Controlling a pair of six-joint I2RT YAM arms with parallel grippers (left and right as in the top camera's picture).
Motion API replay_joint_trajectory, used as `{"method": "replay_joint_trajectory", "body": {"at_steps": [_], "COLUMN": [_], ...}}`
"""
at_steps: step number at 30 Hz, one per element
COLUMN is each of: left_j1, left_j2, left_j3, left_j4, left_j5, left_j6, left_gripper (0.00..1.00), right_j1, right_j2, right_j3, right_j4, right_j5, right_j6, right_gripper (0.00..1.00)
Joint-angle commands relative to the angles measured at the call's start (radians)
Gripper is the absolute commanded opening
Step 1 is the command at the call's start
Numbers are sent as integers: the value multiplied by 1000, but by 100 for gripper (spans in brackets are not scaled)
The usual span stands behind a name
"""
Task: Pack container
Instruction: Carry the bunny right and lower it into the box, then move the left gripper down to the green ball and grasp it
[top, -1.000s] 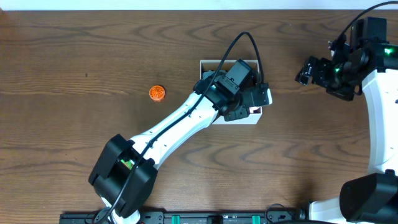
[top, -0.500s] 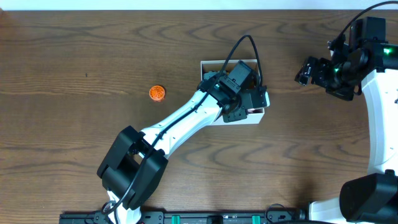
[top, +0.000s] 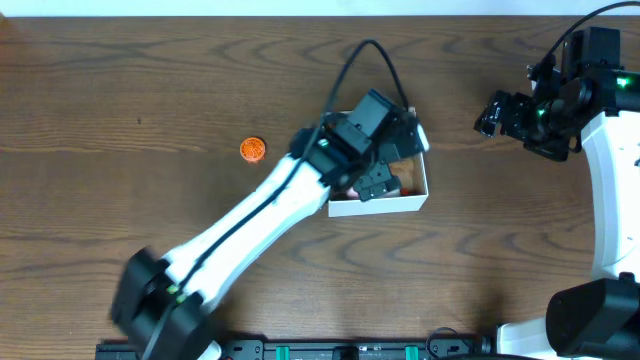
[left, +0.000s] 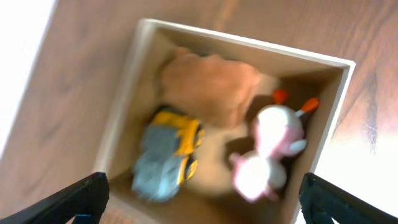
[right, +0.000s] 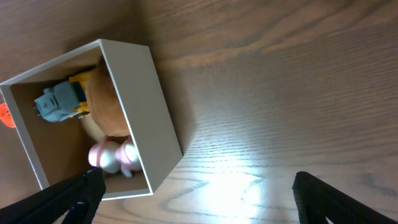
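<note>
The container (top: 385, 207) is a shallow cardboard box with white walls, standing mid-table. In the left wrist view the container (left: 249, 45) holds a brown plush (left: 211, 84), a yellow and grey toy truck (left: 168, 155) and a pink and white toy (left: 267, 155). My left gripper (left: 202, 205) hovers over it, open, with nothing between its fingers. In the overhead view the left gripper (top: 385, 168) covers much of the box. My right gripper (top: 495, 112) hangs open at the far right, away from the box. The right wrist view shows the container (right: 152, 106) at the left.
A small orange ball (top: 252, 149) lies on the wooden table (top: 120, 90) left of the box. The right arm's base (top: 600, 310) stands at the front edge, right of centre. A black rail (top: 330, 350) runs along the front edge.
My left gripper went from shut to wide open above the box. Its arm swung and rose. The box now sits slightly nearer the front. The right arm has not moved.
</note>
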Motion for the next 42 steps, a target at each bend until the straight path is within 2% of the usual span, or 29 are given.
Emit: {"method": "replay_joint_trajectory", "body": {"at_steps": [1,4,9,14,21,26,33,42], "left_j1": [21,68,232,438,680,783,815,815], "left_j2": [-97,-161,-188,-175,-175,-176,-176,-176], "left_j3": [8,8,3,-57,-112,-135,-179,-339], "left_j4": [-61,-185,-482,-626,-707,-791,-822,-669], "left_j5": [-135,-171,-173,-168,-16,-2,50,50], "left_j6": [-149,-286,-542,-734,-755,-755,-756,-809], "left_gripper": [98,98,98,98,98,98,98,98], "right_j1": [8,8,8,8,8,8,10,14], "right_j2": [6,6,6,6,6,6,6,6], "right_j3": [-5,-5,-5,-5,-5,-5,-5,-5], "right_j4": [2,2,3,5,5,-3,-6,3], "right_j5": [-1,-1,-1,-1,-1,-1,0,-1], "right_j6": [11,11,11,11,11,11,11,11], "right_gripper": [99,99,99,99,99,99,99,99]}}
